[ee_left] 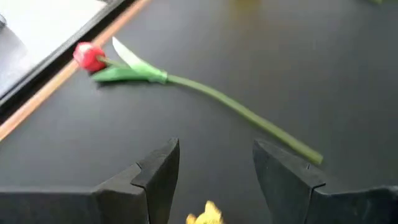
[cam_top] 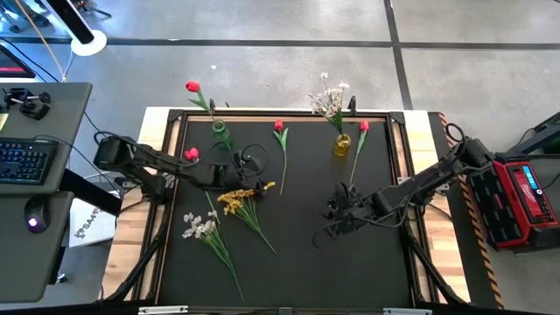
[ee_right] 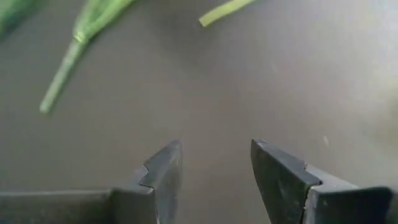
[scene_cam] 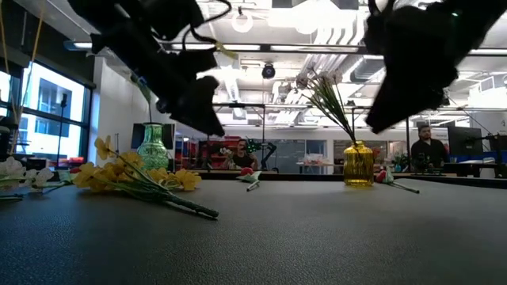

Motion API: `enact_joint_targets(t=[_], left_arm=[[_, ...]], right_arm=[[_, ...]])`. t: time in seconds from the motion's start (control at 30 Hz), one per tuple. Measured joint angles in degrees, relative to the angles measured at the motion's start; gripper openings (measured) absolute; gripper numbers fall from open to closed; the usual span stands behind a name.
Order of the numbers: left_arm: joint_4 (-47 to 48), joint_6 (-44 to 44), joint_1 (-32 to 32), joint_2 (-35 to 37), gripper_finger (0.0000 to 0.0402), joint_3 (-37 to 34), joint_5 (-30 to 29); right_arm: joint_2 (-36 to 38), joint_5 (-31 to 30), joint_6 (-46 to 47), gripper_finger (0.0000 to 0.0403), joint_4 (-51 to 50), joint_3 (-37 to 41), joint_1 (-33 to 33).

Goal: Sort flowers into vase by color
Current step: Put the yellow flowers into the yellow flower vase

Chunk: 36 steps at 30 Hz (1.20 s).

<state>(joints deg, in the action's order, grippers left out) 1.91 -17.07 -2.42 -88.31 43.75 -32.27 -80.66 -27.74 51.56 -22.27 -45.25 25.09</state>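
Note:
My left gripper point(ee_left: 214, 149) is open and hovers over the mat just above the yellow spray point(cam_top: 234, 199), touching nothing. Ahead of it a red tulip point(ee_left: 89, 56) lies flat, its stem point(ee_left: 249, 116) running toward the fingers. My right gripper point(ee_right: 214, 149) is also open, over bare mat at the table's right point(cam_top: 335, 213), with two green stem ends point(ee_right: 59, 87) beyond it. A green vase point(cam_top: 220, 131) holds a red tulip point(cam_top: 192, 87). A yellow vase point(cam_top: 342, 144) holds a white spray point(cam_top: 330, 96). Another white spray point(cam_top: 199, 226) lies near the left front.
Two more red tulips lie on the mat, one by the yellow vase point(cam_top: 363, 127) and one beside the left arm point(cam_top: 191, 154). The black mat has a raised frame point(cam_top: 289, 112). A desk with a keyboard point(cam_top: 22, 162) stands to the left. People sit in the room behind point(scene_cam: 428, 146).

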Motion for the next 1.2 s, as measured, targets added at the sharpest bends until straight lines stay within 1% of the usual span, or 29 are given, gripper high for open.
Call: enact_joint_targets(t=[0.13, 0.27, 0.37, 0.43, 0.57, 0.6, 0.67, 0.77, 0.83, 0.9, 0.97, 1.03, 1.07, 1.1, 1.13, 1.2], left_arm=[[8.0, 1.1, 0.5, 2.3, 0.0193, 0.7, 0.4], [15.5, 1.2, 0.5, 7.4, 0.0193, 0.9, -0.3], [20.0, 0.3, -0.4, 11.4, 0.0193, 0.9, -0.5], [22.3, -0.4, -1.4, 13.7, 0.0193, 0.7, -0.4], [22.5, -2.1, -4.6, 17.1, 0.0193, -1.8, -0.4], [22.3, -2.7, -5.5, 17.8, 0.0193, -2.6, -0.3], [21.7, -4.6, -7.2, 19.0, 0.0193, -4.2, -0.4], [19.8, -8.1, -9.3, 19.6, 0.0193, -6.3, -2.0], [16.2, -9.2, -10.5, 19.7, 0.0193, -7.8, -3.5], [14.1, -8.2, -11.4, 19.6, 0.0193, -8.5, -3.8], [12.9, -7.1, -12.0, 19.6, 0.0193, -8.5, -3.9], [11.5, -6.4, -12.5, 19.7, 0.0193, -8.5, -4.0], [11.2, -6.4, -12.9, 20.0, 0.0193, -8.5, -4.0], [11.1, -6.5, -13.4, 20.1, 0.0193, -8.5, -4.0], [10.9, -7.0, -13.9, 20.2, 0.0193, -8.5, -4.1], [11.6, -8.7, -15.3, 20.2, 0.0193, -8.5, -4.0]], right_arm=[[-0.3, -0.5, -6.4, 0.0177, 7.5, 0.0, 0.0], [-0.8, 0.1, -13.2, 0.0177, 14.4, 0.0, 0.1], [-0.8, 4.9, -17.1, 0.0177, 14.8, 0.0, 1.7], [-0.8, 6.3, -16.4, 0.0177, 13.1, 0.0, 3.7], [-0.9, 6.1, -7.8, 0.0177, 9.5, 0.0, 6.4], [-1.0, 5.6, -5.6, 0.0177, 9.6, 0.0, 6.8], [-1.9, 5.4, -4.5, 0.0177, 12.1, 0.0, 7.5], [-4.9, 5.8, -9.5, 0.0177, 22.0, 0.0, 7.8], [-7.9, 5.9, -16.1, 0.0177, 31.7, 0.0, 7.4], [-11.3, 7.3, -23.5, 0.0177, 42.8, 0.0, 6.8], [-14.7, 9.9, -28.9, 0.0177, 53.8, 0.0, 6.1], [-17.3, 11.7, -32.9, 0.0177, 61.7, 0.0, 5.0], [-18.2, 11.8, -34.0, 0.0177, 63.7, -0.3, 4.3], [-19.0, 11.3, -34.6, 0.0177, 63.6, -1.3, 3.4], [-19.9, 10.3, -34.7, 0.0177, 62.3, -2.7, 2.6], [-21.8, 8.1, -35.0, 0.0177, 55.1, -6.6, 1.1]])
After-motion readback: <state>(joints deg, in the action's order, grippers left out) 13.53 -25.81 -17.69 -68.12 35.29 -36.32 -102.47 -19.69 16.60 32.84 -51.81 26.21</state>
